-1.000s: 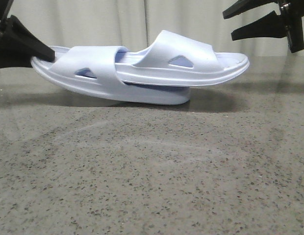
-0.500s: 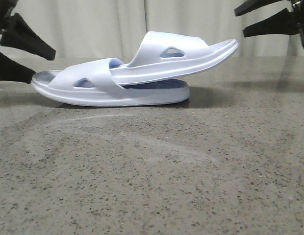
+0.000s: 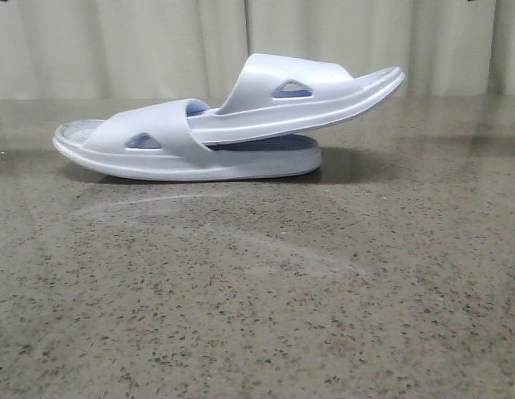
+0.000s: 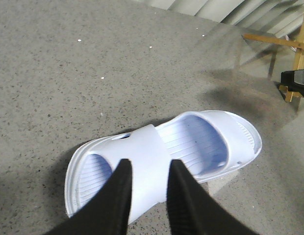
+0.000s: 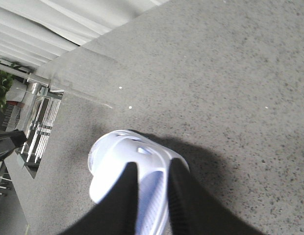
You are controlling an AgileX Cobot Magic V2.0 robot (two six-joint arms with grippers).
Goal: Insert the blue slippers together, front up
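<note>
The blue slippers lie nested on the grey table. The lower slipper (image 3: pixel 183 162) rests flat. The upper slipper (image 3: pixel 299 96) has its heel pushed under the lower one's strap, and its other end tilts up to the right. Neither gripper shows in the front view. In the left wrist view my left gripper (image 4: pixel 149 164) hangs open above the lower slipper's strap (image 4: pixel 144 147), holding nothing. In the right wrist view my right gripper (image 5: pixel 153 166) hangs open over the raised end of the upper slipper (image 5: pixel 110 171), also empty.
A pale curtain (image 3: pixel 158 41) closes off the back of the table. A wooden frame (image 4: pixel 274 41) stands beyond one table edge and a metal rack (image 5: pixel 41 117) beyond another. Speckled table surface (image 3: pixel 257 316) stretches in front of the slippers.
Both open grippers have risen out of the front view. One second ago the slippers' left end was lifted; they settled onto the table and have stayed still since.
</note>
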